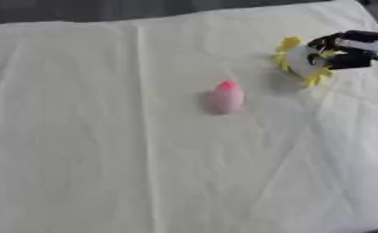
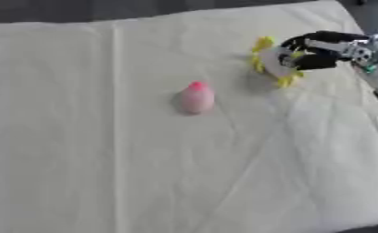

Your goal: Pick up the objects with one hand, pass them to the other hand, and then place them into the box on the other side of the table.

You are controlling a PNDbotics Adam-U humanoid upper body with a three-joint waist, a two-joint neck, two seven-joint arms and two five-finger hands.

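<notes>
Yellow-edged disc point(image 2: 273, 63) sits pinched in my right hand's point(image 2: 323, 50) curled fingers at the upper right of the frame, while the pink egg shape point(image 1: 227, 97) rests mid-cloth point(image 1: 104, 136), well apart.

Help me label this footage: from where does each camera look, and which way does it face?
Left eye view: in the head, looking down at the cloth-covered table; right hand shows upper right, curled on a yellow-and-white object.
Right eye view: beside it, facing the same way; the hand's arm shows further.
Both share the pink object mid-table; no left hand shows.
</notes>
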